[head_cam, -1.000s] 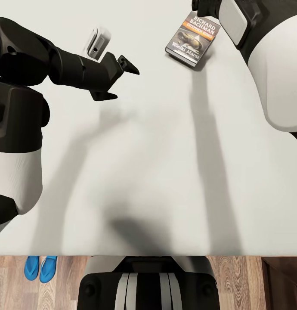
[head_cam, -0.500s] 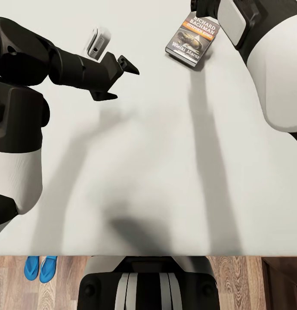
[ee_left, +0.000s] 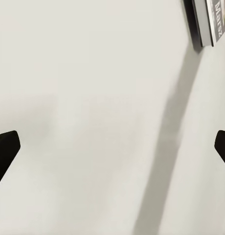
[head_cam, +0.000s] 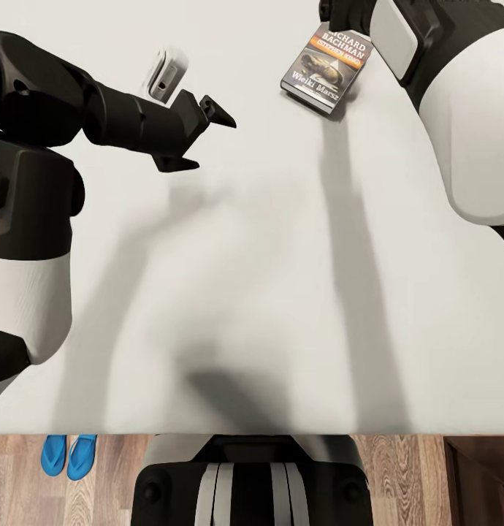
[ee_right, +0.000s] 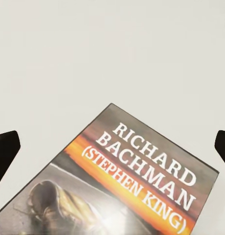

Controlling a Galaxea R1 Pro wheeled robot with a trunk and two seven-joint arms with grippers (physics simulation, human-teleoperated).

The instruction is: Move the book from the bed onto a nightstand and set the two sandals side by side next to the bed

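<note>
Mattress point(head_cam: 266, 241) under "RICHARD BACHMAN" book point(head_cam: 327, 67)

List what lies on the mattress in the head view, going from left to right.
White device → left gripper → book → right arm
</note>
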